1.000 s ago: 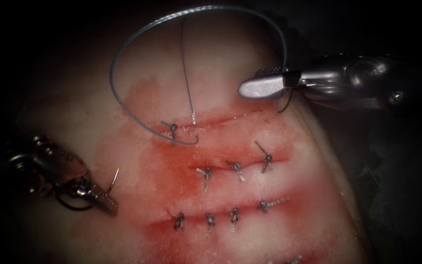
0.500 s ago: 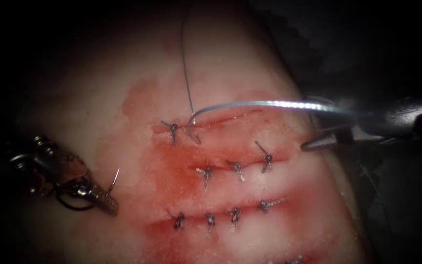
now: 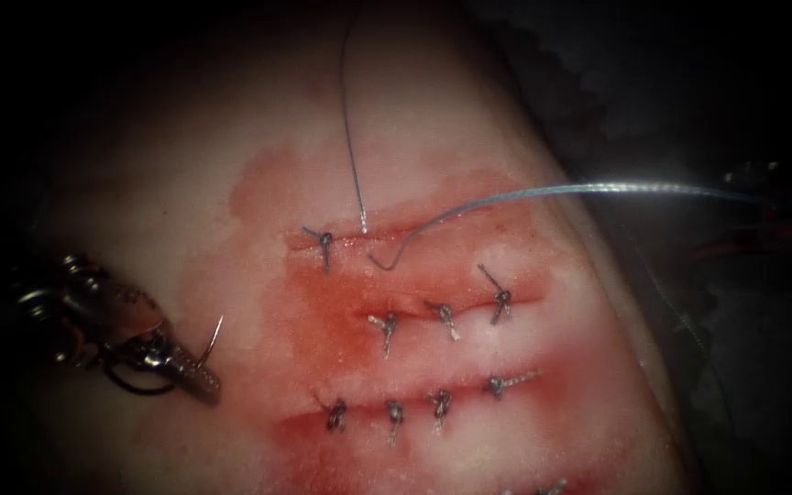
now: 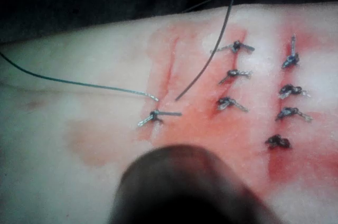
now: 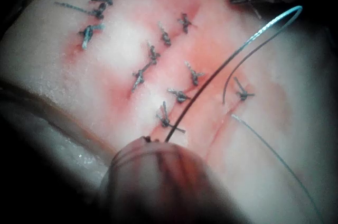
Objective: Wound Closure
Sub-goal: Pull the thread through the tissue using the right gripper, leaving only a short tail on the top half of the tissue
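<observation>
Our left gripper (image 3: pixel 190 374), low at the frame's left in the endoscope view, is pressed together on the needle (image 3: pixel 215 335), seemingly near mid-curve, tip upward. The needle is clear of the tissue (image 3: pixel 185 183), well to the left of the cut (image 3: pixel 433 223). From the cut, beside its one knot (image 3: pixel 324 243), the thread (image 3: pixel 543 192) stretches lengthwise to the right edge, ending at the right gripper (image 5: pixel 154 147); its grip we cannot tell. A second strand (image 3: pixel 348 137) climbs to the top edge.
</observation>
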`<state>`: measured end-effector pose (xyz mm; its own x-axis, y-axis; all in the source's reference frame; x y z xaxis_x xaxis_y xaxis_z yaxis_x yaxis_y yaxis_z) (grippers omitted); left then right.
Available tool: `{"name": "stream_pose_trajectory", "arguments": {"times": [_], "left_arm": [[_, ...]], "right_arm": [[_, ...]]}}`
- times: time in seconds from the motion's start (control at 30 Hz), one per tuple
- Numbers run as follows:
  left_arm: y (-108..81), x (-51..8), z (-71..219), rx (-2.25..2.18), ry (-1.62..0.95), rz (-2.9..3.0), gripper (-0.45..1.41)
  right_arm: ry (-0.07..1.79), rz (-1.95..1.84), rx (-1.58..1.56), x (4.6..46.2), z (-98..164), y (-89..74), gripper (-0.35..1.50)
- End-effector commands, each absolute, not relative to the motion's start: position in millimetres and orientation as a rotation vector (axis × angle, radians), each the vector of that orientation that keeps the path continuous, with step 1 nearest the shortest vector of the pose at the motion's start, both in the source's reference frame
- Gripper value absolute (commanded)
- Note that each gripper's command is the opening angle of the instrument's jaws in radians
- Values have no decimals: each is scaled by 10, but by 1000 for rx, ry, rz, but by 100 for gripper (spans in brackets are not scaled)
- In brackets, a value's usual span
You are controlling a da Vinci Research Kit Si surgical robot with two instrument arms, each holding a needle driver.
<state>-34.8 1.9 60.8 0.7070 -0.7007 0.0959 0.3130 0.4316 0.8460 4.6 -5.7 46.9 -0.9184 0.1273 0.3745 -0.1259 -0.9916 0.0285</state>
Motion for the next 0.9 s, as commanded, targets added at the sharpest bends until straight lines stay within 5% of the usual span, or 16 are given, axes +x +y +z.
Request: {"name": "stream_pose_trajectory", "arguments": {"times": [0.03, 0.4, 0.47, 0.53, 0.6, 0.67, 0.77, 0.9], "left_arm": [[24, -355, 612, 921, -480, -661, 7], [25, -353, 613, 922, -480, -659, 7], [25, -353, 613, 922, -480, -659, 7], [25, -353, 613, 922, -480, -659, 7], [25, -353, 613, 922, -480, -659, 7], [26, -353, 612, 922, -479, -659, 7], [27, -353, 611, 926, -478, -658, 9], [32, -354, 608, 909, -490, -673, 7]], "right_arm": [[6, 2965, 566, 37, 479, -51, 140], [220, 3172, 671, 5, 484, 56, 138], [256, 3323, 742, 22, 480, 71, 101], [197, 3533, 870, 40, 479, 70, 98], [-24, 3701, 1051, 58, 480, 62, 96], [-502, 3781, 1246, 83, 484, 48, 72], [-1318, 3737, 1294, 123, 490, 26, 76], [-2025, 3543, 1169, 170, 496, 2, 83]]}}
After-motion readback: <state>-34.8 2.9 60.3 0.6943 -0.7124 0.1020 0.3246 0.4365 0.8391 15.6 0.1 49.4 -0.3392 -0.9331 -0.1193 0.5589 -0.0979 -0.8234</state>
